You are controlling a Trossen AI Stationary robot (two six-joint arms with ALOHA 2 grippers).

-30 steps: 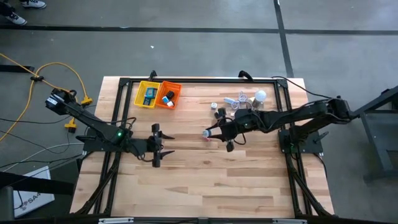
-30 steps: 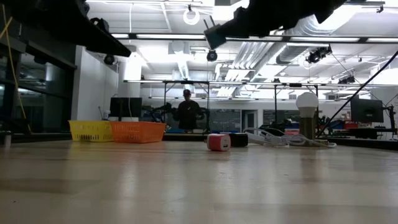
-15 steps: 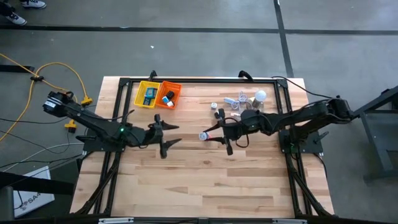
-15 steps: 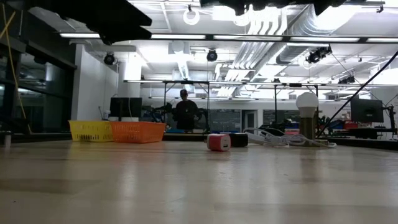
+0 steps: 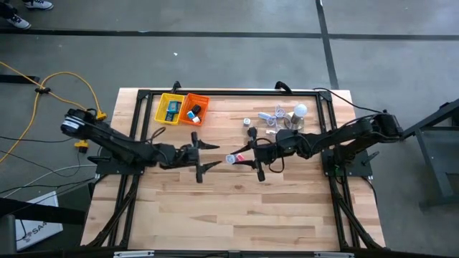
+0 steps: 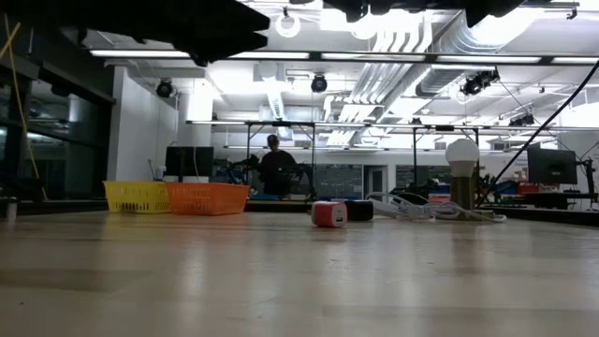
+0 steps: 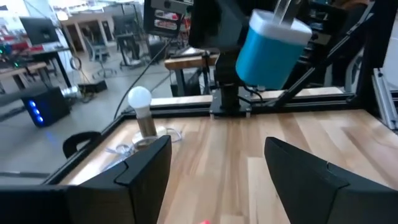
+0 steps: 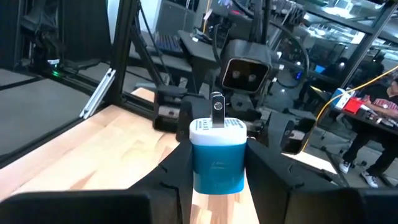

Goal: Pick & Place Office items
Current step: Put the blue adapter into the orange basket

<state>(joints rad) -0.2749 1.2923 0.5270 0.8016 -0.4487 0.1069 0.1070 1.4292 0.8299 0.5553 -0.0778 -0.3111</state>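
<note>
**Blue charger held mid-table**

Your right gripper (image 5: 235,157) is clamped on the blue charger (image 8: 217,163), lifted over table centre. Left gripper (image 5: 209,155) faces it w/ fingers spread wide, nothing in them. 1 pink piece (image 6: 328,213) sits on the table (image 5: 237,208)

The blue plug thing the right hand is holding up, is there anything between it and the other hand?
No: the high view shows only bare table between the blue charger and the open left hand.
</note>
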